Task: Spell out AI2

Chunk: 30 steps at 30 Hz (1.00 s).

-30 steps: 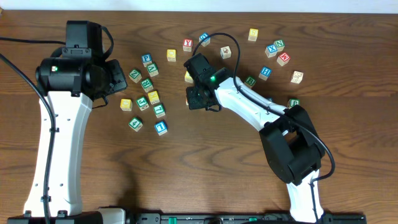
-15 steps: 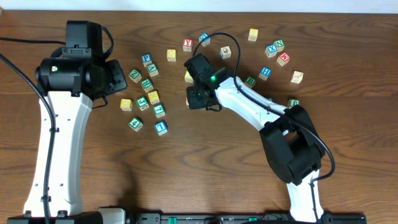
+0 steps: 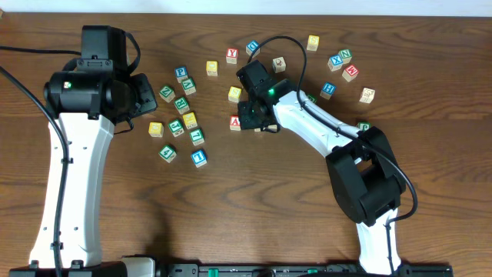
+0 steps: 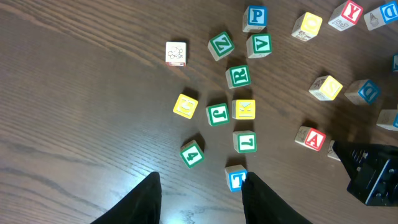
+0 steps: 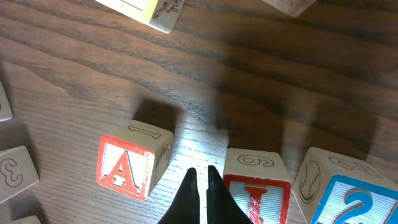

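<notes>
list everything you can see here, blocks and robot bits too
A block: one, red letter, table centre, beside the right gripper
I block: one, red letter, next to the A, across the gripper tips
2 block: one, blue numeral, beside the I
left cluster blocks: eleven in the left wrist view; green, yellow, blue, one white
scattered blocks: about a dozen, mixed colours, top centre to far right
table: one, dark brown wood
left arm: one, white and black
right arm: one, white and black
left gripper: black, jaws open over the cluster
right gripper: black, jaws shut
</notes>
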### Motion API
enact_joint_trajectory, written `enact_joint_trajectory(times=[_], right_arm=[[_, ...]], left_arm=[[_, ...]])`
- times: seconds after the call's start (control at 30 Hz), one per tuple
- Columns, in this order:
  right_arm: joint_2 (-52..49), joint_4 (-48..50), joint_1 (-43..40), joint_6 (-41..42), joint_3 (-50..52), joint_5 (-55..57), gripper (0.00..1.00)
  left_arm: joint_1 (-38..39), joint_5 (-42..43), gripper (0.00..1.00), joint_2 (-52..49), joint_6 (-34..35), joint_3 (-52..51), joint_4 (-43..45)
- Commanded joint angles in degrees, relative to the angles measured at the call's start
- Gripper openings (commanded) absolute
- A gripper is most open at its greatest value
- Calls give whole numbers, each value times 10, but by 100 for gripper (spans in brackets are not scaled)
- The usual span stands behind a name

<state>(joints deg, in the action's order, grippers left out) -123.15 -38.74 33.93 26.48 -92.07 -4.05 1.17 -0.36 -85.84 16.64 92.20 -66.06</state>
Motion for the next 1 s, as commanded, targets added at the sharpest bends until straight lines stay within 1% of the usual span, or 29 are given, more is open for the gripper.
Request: enact_joint_trajectory(times=[0.0,0.27,0.37,0.47,0.73,0.97], right_arm=[[-9,3,-6,-9,3,5,1],[-9,12,-14,-12,2,1,1],[-1,24,-14,-52,1,-40,1],[11,25,-12,-61,1,-54,2],[13,-41,4,-63,3,-59,2],[13,-70,7,-54,3,-18,2]], left_arm=[[-3,-7,42,-3,-5,9,-1],[-3,-7,42,-3,-5,9,-1],[-3,-7,42,-3,-5,9,-1],[-3,-7,42,-3,-5,9,-1],[-3,-7,42,-3,-5,9,-1],[-3,-7,42,-3,-5,9,-1]])
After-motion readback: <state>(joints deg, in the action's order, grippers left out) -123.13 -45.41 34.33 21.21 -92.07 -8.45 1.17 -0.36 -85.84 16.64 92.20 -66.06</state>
